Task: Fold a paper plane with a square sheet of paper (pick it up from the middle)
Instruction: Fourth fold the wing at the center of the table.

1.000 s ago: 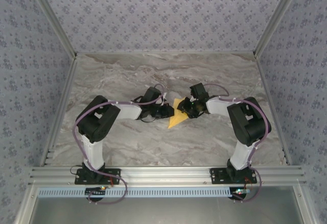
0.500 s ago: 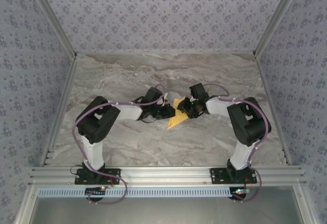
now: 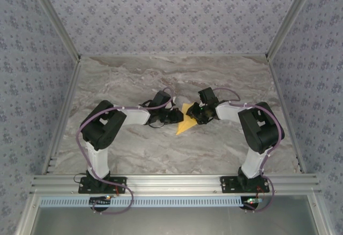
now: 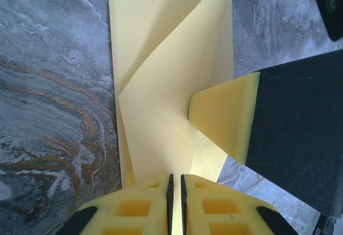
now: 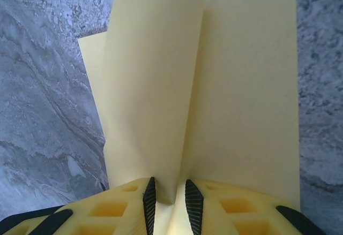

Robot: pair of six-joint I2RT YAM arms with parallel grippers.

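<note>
Where paper sheet (image 4: 161, 85) lies ahead — left claw (image 4: 176, 180) part open over its near edge | right claw (image 5: 168, 189) clamped on raised crease.

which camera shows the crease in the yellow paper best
Right wrist: the crease in the paper runs clear up from between the fingers. Left wrist shows overlapping layers, partly hidden by a yellow finger pad. Top external gives a small yellow patch, far off.
</note>
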